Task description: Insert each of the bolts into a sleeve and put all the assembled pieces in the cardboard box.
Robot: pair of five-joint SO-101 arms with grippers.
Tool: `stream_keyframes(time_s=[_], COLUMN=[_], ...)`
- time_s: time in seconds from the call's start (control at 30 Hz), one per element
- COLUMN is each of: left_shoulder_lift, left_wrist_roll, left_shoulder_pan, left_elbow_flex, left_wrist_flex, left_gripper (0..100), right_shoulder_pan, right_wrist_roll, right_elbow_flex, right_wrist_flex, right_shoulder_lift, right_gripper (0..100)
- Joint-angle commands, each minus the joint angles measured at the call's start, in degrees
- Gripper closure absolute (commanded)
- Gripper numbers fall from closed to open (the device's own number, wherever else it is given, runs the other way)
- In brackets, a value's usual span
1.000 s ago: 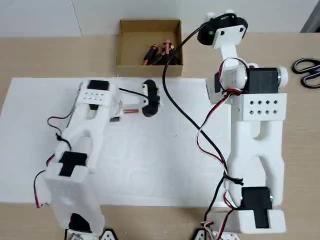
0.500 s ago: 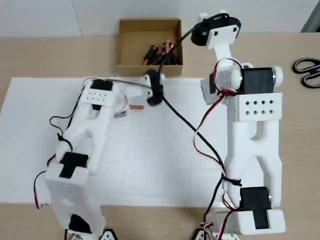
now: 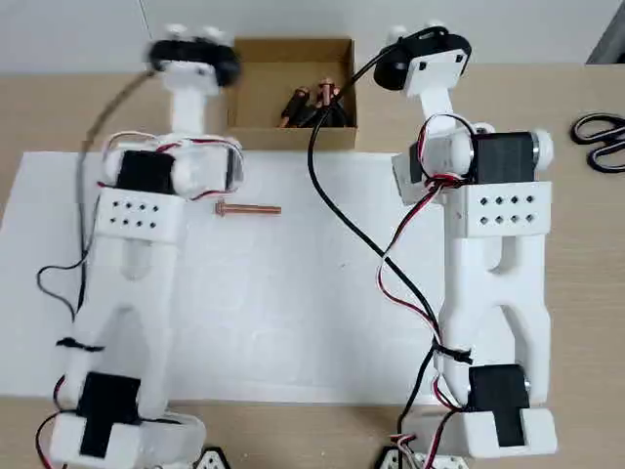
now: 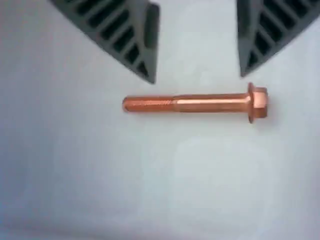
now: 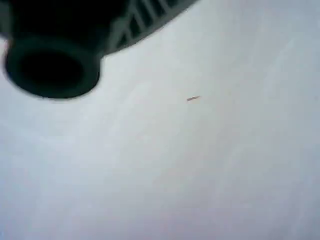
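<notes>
Shows the left gripper (image 4: 197, 70) spread wide and empty, just short of a bare bolt (image 4: 195, 103) on the white sheet (image 3: 293, 322), apart from the cardboard box (image 3: 256, 93) (several assembled pieces (image 3: 312, 103) already inside). Suggests the pickup step, calling next for a lowering and a close across the shank. Leaves open sheet all round the bolt, with box wall and right arm (image 3: 498, 210) well clear.
</notes>
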Motion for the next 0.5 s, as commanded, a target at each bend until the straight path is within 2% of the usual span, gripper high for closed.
stream_keyframes(time_s=[0.0, 0.07, 0.23, 0.37, 0.47], left_shoulder_lift=[-1.1, 1.4, 6.9, 10.2, 13.5], left_wrist_roll=[26.5, 37.3, 46.9, 49.4, 51.8], left_shoulder_pan=[-0.1, 0.5, 1.9, 2.4, 3.1], left_elbow_flex=[-0.9, 0.7, 0.9, 1.3, 0.9], left_wrist_flex=[1.2, 3.0, 0.9, -1.7, -1.9], left_gripper=[90, 88, 76, 67, 69], right_shoulder_pan=[-1.4, -1.8, -2.3, -2.3, -2.3], right_wrist_roll=[-0.5, -0.5, -0.5, -0.5, -0.5], right_elbow_flex=[-2.9, -2.9, -2.9, -2.9, -2.9], right_wrist_flex=[0.0, 0.1, 0.3, 0.3, 0.3], right_shoulder_lift=[-3.2, -3.2, -3.2, -3.2, -3.2], right_gripper=[99.5, 99.5, 99.5, 99.5, 99.5])
